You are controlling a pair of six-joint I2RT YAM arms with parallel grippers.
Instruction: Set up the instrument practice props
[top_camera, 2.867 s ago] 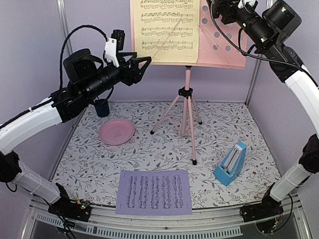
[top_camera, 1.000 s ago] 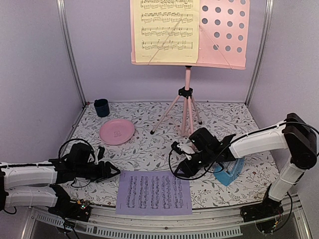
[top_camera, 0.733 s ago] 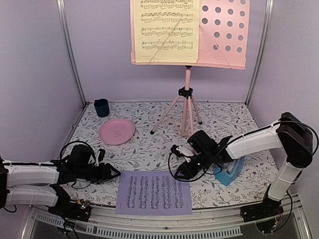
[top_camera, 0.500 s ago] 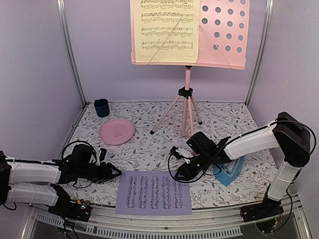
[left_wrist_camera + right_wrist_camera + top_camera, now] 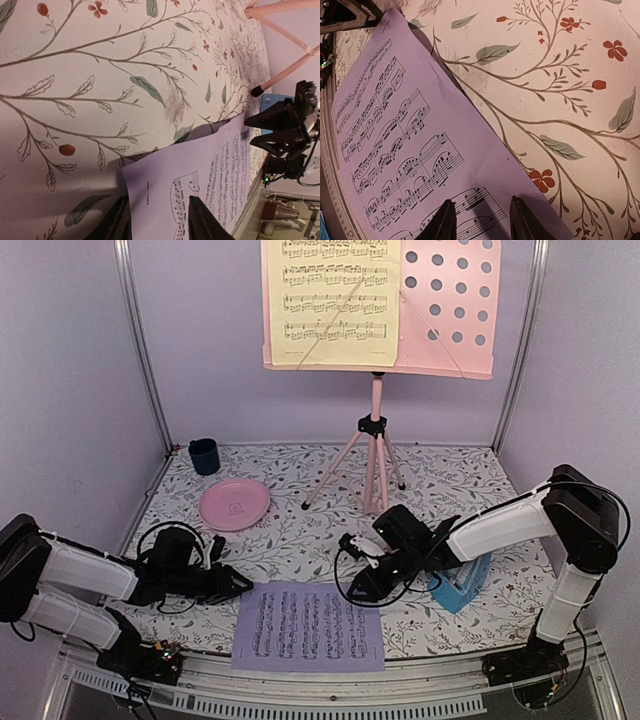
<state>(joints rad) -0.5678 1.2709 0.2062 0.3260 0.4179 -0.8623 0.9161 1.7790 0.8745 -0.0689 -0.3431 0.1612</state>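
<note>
Jaws parted: left gripper [image 5: 240, 583], right gripper [image 5: 352, 592].
Each sits at the far edge of the lavender printed-music paper sheet [image 5: 308, 626], by the table's [image 5: 300, 530] near edge.

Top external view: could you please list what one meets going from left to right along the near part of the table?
left hand at the sheet's left edge → lavender sheet → right hand over its far right corner → blue metronome
</note>
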